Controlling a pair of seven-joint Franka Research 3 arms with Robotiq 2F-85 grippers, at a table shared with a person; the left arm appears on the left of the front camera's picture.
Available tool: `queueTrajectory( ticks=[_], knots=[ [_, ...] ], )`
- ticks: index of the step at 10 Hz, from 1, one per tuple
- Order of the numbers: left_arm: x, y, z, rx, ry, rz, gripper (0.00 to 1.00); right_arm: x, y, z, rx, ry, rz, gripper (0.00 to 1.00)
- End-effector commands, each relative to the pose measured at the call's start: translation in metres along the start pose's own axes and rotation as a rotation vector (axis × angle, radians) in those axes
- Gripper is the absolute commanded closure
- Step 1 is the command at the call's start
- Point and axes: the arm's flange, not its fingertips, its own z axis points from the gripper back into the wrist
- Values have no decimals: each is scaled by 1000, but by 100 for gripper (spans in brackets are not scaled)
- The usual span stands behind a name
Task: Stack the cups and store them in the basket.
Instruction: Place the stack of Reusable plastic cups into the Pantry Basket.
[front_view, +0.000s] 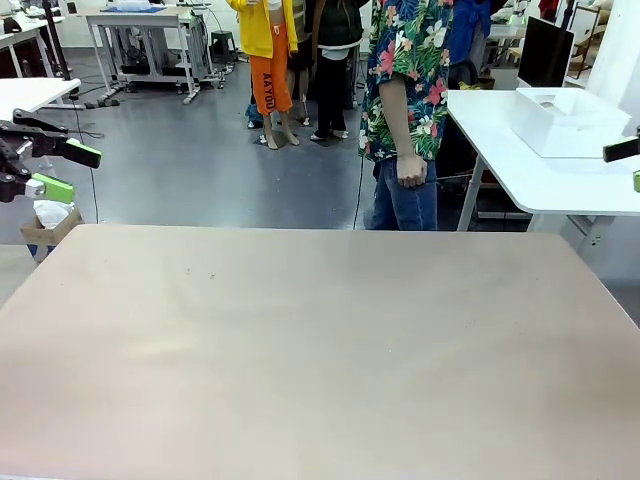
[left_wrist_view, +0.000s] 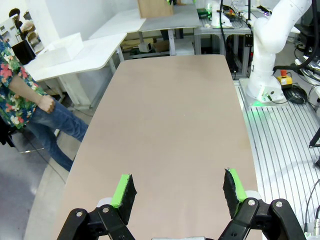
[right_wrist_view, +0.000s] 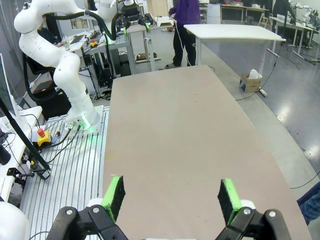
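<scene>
No cups show on the tan table (front_view: 320, 340); they are out of view. The basket (front_view: 568, 122), a white rectangular bin, stands on a white side table at the far right, off the work table. My left gripper (front_view: 68, 170) hovers open beyond the table's far left corner; the left wrist view shows the left gripper (left_wrist_view: 180, 192) open over bare tabletop with nothing between its green pads. My right gripper (front_view: 630, 165) peeks in at the right edge. The right wrist view has the right gripper (right_wrist_view: 172, 195) open above the bare table.
A person in a floral shirt (front_view: 405, 100) stands at the far side of the table, one hand (front_view: 410, 170) hanging down. The white side table (front_view: 540, 180) lies right of the person. A small box (front_view: 45, 225) sits on the floor at the far left.
</scene>
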Motion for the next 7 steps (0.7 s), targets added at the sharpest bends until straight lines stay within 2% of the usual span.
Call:
queueTrajectory(
  ticks=[1, 7],
  knots=[
    [4, 0, 0, 0, -21, 8, 8, 4, 1, 1, -1, -20, 0, 0],
    [4, 0, 0, 0, -21, 8, 8, 4, 1, 1, -1, -20, 0, 0]
  ],
)
